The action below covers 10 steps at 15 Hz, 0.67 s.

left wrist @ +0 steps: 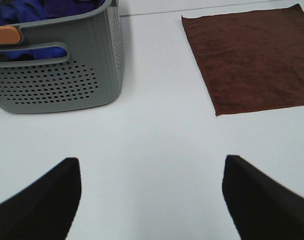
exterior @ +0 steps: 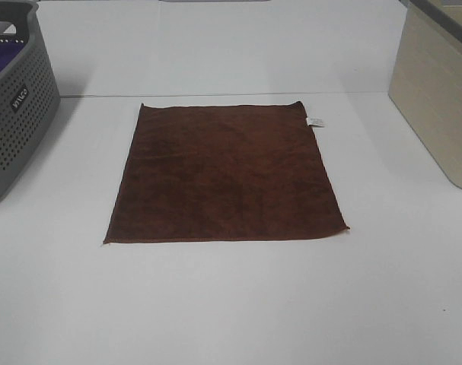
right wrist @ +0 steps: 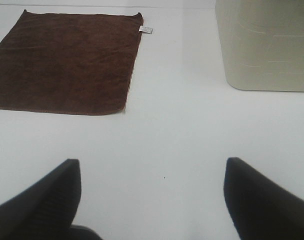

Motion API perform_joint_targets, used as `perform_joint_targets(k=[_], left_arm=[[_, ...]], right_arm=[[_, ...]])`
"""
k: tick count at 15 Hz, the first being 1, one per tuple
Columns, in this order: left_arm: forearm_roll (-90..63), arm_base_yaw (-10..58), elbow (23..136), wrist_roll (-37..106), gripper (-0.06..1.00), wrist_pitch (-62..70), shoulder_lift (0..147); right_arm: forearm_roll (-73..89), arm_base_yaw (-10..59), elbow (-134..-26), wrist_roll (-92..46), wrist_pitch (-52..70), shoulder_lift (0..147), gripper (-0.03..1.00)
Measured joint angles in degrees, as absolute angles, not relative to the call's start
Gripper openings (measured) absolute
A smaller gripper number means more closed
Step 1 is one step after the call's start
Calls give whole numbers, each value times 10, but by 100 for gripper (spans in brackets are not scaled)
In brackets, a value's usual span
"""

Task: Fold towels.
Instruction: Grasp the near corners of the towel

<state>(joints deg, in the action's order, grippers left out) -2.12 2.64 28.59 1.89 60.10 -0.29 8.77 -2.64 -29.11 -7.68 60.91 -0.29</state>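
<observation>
A dark reddish-brown towel [exterior: 224,173] lies spread flat and square in the middle of the white table, with a small white tag [exterior: 314,122] at its far right corner. Neither arm shows in the exterior high view. The left wrist view shows the towel [left wrist: 252,60] well ahead of my left gripper [left wrist: 152,197], whose dark fingers stand wide apart over bare table. My right gripper [right wrist: 152,197] is likewise open and empty, with the towel [right wrist: 66,62] and its tag [right wrist: 146,30] some way in front of it.
A grey perforated basket [exterior: 17,106] holding purple-blue cloth [left wrist: 36,12] stands at the table's left. A beige bin [exterior: 436,99] stands at the right; in the right wrist view the bin [right wrist: 264,45] is ahead of the gripper.
</observation>
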Motion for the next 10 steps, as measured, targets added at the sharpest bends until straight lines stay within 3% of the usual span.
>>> perform_joint_targets(k=[7,10], left_arm=[[-18,26,286,19,73,601,-3],[-18,26,296,19,73,551,10]], right_arm=[[88,-26,-291,-76,608,-2,76],[88,-26,-300,-75,547,36,76]])
